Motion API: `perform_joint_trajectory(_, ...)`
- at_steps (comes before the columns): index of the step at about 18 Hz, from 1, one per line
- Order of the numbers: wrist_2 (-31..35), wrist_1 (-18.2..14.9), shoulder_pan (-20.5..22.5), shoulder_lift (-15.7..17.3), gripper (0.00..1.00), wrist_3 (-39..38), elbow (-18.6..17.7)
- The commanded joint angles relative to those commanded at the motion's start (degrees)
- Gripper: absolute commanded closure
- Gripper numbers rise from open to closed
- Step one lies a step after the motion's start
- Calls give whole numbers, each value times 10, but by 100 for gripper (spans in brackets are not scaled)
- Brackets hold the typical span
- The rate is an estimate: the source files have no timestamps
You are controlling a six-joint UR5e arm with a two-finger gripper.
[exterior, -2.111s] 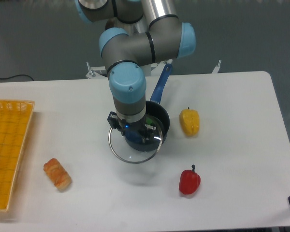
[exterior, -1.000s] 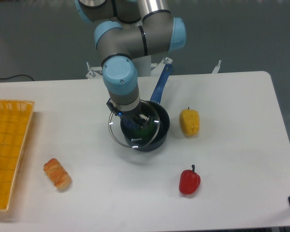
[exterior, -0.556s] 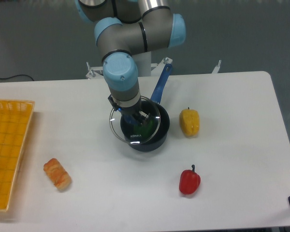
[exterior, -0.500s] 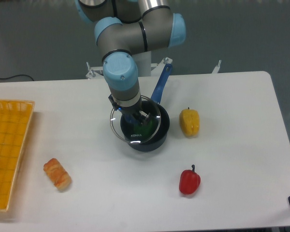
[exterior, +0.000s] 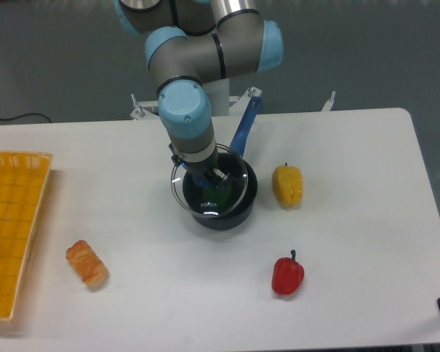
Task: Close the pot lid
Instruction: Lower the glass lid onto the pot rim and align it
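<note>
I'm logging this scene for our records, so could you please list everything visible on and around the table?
pot: 1, dark blue with a long blue handle, table centre
lid: 1, clear glass with silver rim, held over the pot, offset slightly to its left
yellow pepper: 1, right of the pot
red pepper: 1, front right
pastry: 1, orange-brown, front left
basket: 1, yellow, left edge
table: 1, white
tool: 1, on the grey-and-blue arm, shut on the lid's knob
</note>
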Motion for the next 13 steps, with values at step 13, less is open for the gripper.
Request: perform_joint_trajectory(13, 3, 2, 2, -5, 51, 27, -3)
